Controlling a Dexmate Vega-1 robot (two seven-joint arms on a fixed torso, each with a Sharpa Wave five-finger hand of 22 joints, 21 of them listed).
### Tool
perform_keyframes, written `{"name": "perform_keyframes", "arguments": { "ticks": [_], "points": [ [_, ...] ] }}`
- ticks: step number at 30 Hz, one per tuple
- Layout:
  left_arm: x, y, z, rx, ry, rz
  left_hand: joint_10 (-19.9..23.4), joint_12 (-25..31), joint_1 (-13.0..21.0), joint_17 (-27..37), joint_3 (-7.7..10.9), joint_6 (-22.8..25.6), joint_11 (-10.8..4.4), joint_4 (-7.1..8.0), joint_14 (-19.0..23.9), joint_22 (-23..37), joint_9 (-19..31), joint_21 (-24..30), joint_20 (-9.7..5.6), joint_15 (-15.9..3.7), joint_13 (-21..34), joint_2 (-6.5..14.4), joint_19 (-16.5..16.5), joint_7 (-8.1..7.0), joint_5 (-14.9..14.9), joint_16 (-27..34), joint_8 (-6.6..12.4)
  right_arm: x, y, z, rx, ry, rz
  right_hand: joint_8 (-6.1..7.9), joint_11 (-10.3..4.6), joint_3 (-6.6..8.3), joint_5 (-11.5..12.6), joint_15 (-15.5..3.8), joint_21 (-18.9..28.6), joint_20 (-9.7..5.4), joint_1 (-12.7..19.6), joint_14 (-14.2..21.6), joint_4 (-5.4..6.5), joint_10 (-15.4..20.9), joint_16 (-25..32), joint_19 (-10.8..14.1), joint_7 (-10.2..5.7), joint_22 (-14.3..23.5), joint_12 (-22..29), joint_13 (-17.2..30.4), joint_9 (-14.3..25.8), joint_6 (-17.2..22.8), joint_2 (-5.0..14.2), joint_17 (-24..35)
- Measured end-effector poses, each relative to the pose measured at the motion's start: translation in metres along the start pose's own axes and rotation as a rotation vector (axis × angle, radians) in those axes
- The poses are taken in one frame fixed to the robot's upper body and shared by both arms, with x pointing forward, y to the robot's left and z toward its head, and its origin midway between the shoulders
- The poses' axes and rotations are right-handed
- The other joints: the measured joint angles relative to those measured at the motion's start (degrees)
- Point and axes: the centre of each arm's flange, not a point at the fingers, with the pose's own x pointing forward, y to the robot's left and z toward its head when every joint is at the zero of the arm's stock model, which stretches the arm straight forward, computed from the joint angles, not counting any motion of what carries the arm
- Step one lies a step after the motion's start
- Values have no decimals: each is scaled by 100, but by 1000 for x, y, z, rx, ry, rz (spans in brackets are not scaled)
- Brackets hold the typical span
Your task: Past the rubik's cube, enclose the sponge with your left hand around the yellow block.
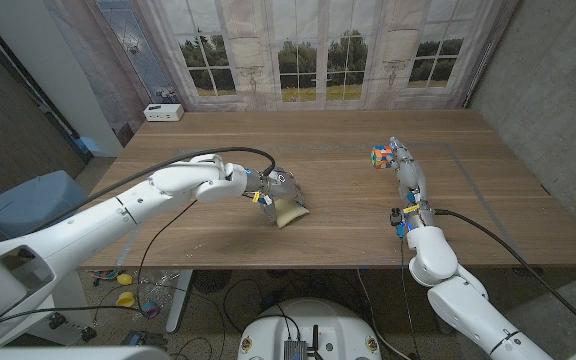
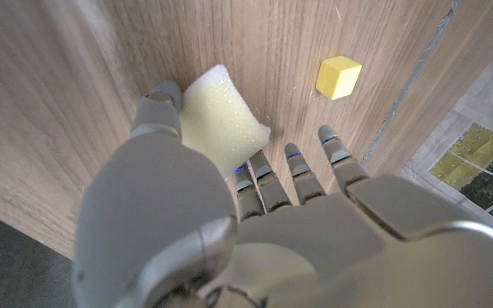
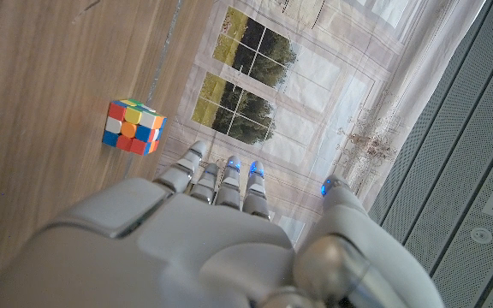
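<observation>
Pale yellow foam is what your left hand (image 1: pixel 273 190) is closing on: the sponge (image 1: pixel 290 211) sits on the wooden table (image 1: pixel 208 140) a little left of centre, toward the near edge. In the left wrist view your thumb (image 2: pixel 157 107) is near one side of the sponge (image 2: pixel 221 124) and your fingers (image 2: pixel 268 184) are still fairly straight, so you are not pinching it between them yet.

Your yellow block (image 2: pixel 338 77) lies on the bare wood just beyond the fingertips, apart from the sponge; in the head view I cannot make it out behind your hand.

Your right hand (image 1: pixel 405 165) stretches out over the right part of the table, fingers straight and close together, holding nothing. The rubik's cube (image 1: pixel 381 155) sits just left of its fingertips; the right wrist view shows the cube (image 3: pixel 133 127) near them, not touching.

A small white box (image 1: pixel 163 113) stands at the far left edge.
</observation>
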Motion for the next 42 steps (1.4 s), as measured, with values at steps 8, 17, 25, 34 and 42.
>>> {"name": "perform_keyframes", "arguments": {
  "ticks": [8,17,25,34,42],
  "points": [
    [-4,1,-1,8,19,24,68,-26,0,0,-40,152,-5,40,27,0,5,-44,0,-11,-2,46,18,-12,-176,0,1,0,0,1,-5,-4,0,0,1,0,0,0,0,0,0,0,0,1,0,0,0,0,1,0,0,0,0,-7],
    [-13,6,-16,20,101,49,27,-92,-1,0,-136,147,-7,85,27,0,25,-44,0,-11,-1,44,17,-52,-259,0,-76,-1,-1,3,-6,-11,0,0,32,0,0,0,0,0,0,-1,0,31,0,-1,0,0,1,0,0,-1,0,-6],
    [-24,14,-33,32,192,94,27,-92,-24,0,-159,147,-7,109,27,-1,23,-44,20,-11,-1,67,38,-52,-315,-34,-76,-1,0,4,-9,-17,5,0,32,0,0,0,0,0,0,-1,0,31,0,-1,-21,0,1,0,0,20,0,-6],
    [-31,20,-52,46,280,134,30,-112,-24,0,-207,147,-10,109,27,-1,23,-89,20,-10,-1,66,38,-52,-338,-34,-116,0,1,7,-13,-27,11,0,32,0,0,0,0,0,0,-1,0,31,0,-1,-21,0,1,0,0,20,0,-5],
    [-30,25,-69,56,323,146,29,-156,-24,0,-230,148,-9,132,27,28,23,-89,20,-10,-1,66,37,-52,-381,-55,-143,1,2,9,-19,-27,17,0,32,0,0,-1,0,0,0,-1,0,31,0,-1,-21,0,1,0,0,20,0,-5]
  ]
}}
